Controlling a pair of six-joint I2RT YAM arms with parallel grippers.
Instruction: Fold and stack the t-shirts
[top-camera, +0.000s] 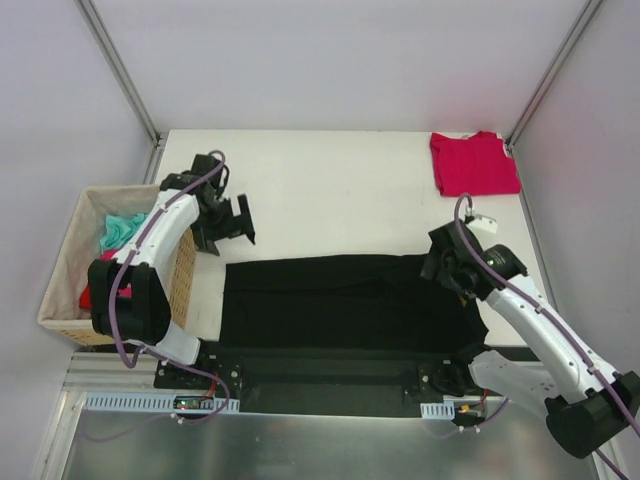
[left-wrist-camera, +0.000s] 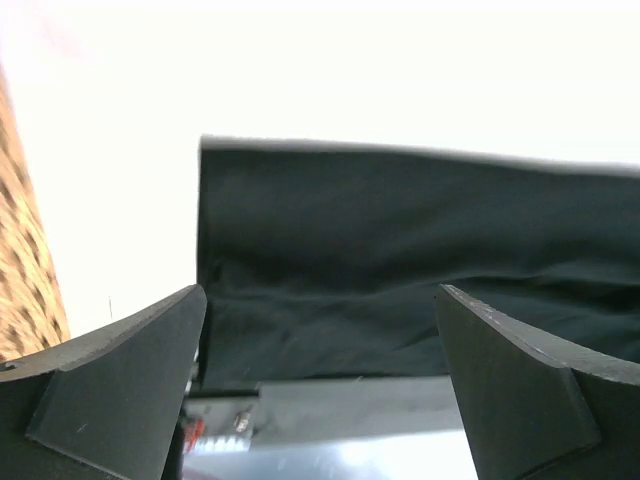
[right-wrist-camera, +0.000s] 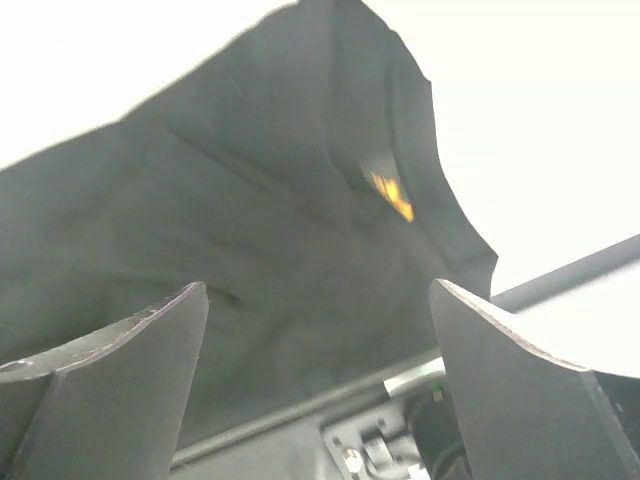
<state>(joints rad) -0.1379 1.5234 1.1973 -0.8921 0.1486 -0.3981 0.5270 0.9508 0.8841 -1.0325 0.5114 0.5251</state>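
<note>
On white table (top-camera: 330, 190) between pale walls (top-camera: 330, 60): black t-shirt (top-camera: 350, 300), red t-shirt (top-camera: 475, 165).

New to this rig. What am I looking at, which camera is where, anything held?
Two robot arms are bolted at the near edge of a white table. The wide picture looks down from above and behind them. The other two come from a camera on each wrist, the dark wedges at the bottom being that arm's own fingers. A black t-shirt lies folded into a long band along the near edge, a red t-shirt sits folded at the far right corner, and a woven basket holding cloth stands left of the table. The left gripper and right gripper both stand open near the black t-shirt's ends, holding nothing.
</note>
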